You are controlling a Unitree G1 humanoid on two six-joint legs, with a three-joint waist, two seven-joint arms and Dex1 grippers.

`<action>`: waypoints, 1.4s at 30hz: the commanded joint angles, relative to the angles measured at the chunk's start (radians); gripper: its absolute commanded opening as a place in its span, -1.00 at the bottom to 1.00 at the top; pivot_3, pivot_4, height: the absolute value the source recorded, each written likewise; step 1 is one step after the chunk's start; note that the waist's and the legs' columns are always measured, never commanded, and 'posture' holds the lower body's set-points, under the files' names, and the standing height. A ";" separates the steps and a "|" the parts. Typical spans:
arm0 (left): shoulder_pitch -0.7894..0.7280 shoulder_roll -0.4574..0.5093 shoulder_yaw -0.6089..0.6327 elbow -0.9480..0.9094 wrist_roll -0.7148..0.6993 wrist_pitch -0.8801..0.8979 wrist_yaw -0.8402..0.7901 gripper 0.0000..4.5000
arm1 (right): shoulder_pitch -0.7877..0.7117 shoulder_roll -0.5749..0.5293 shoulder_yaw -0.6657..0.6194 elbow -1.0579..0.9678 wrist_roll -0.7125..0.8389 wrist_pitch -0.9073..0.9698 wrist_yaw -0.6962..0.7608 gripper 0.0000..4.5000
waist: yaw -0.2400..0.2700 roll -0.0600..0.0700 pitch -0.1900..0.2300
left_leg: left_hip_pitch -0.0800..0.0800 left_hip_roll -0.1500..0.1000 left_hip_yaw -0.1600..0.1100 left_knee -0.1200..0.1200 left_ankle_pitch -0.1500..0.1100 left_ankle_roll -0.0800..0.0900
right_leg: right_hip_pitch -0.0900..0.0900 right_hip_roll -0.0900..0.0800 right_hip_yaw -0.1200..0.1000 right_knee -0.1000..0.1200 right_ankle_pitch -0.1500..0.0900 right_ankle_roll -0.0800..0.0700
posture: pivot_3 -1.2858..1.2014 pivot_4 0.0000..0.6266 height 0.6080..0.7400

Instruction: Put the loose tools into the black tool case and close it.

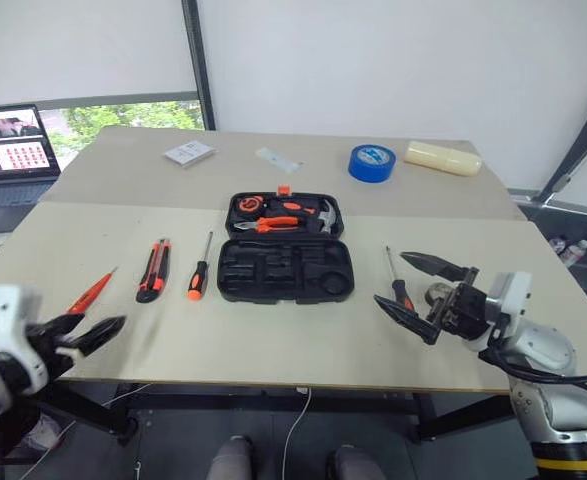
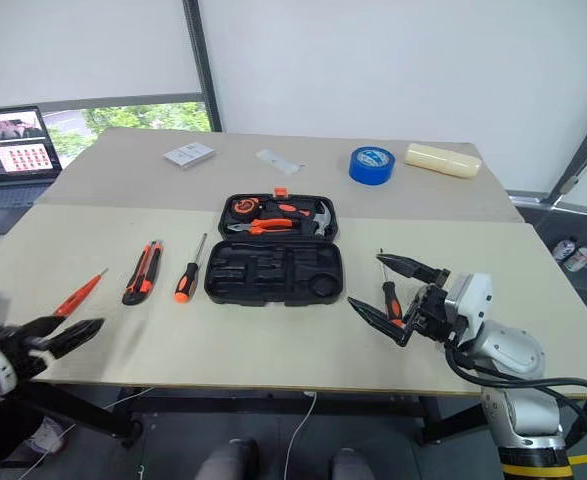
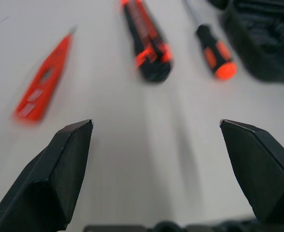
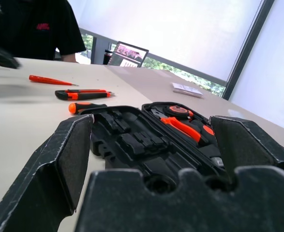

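Both pincers, left pincer (image 1: pixel 91 333) and right pincer (image 1: pixel 423 296), are held spread wide and empty at the bench (image 1: pixel 273 340) edge, probably readied for picking. Just beyond the left one, the tester screwdriver (image 1: pixel 91 292) is laid pointing away. Further off, between them, the black tool case (image 1: pixel 286 250) is left open.

Your head pair looks down over the table at the black tool case (image 1: pixel 285 245). Your left wrist view catches only its corner; your right wrist view faces it low, sharing it.
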 commanded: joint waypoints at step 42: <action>-0.534 -0.166 -0.364 0.395 0.424 -0.591 -0.402 -0.60 | 0.036 -0.051 -0.077 -0.114 0.003 0.076 -0.054 1.00 | -0.002 -0.001 0.000 | -0.005 -0.001 0.000 0.001 0.005 0.007 | -0.002 0.003 0.004 -0.001 0.008 0.005 | 0.03 -0.52 1.00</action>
